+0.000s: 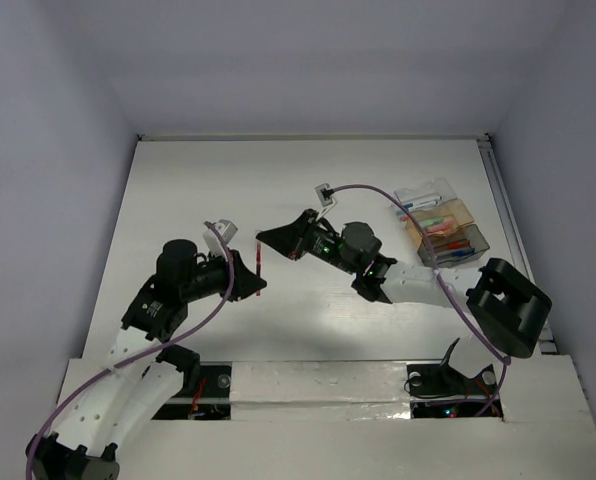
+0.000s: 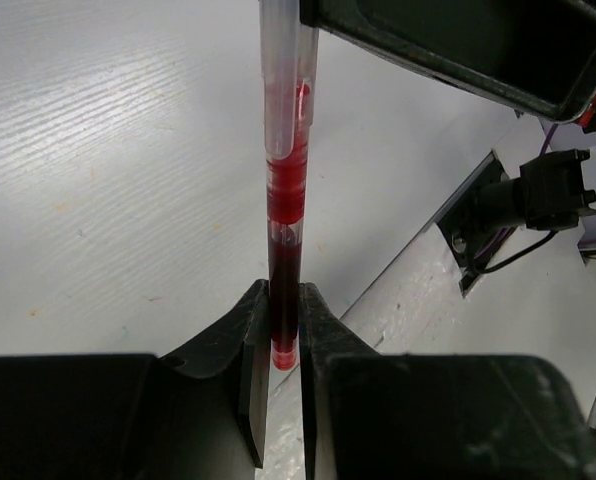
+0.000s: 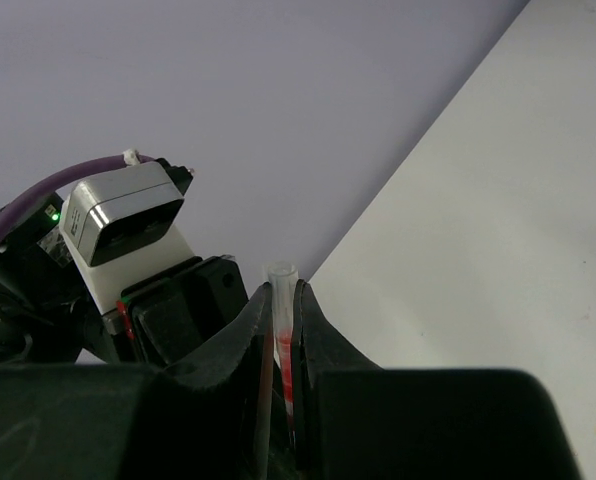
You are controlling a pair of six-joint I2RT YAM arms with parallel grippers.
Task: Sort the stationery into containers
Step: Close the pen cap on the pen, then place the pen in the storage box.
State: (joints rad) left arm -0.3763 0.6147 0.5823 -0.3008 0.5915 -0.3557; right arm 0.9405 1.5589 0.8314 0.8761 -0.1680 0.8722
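Left jaws and right jaws both clamped on opposite ends of one red pen [image 2: 283,200], above the surface [image 1: 278,180].

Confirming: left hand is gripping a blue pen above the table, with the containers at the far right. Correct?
Not blue. The pen in the left hand is red, as the left wrist view shows. The containers do sit at the far right.

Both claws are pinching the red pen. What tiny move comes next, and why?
Probably the right gripper should open. It and the left gripper both pinch the red pen, and the containers sit on the right arm's side, so the right one can grip it again and carry it.
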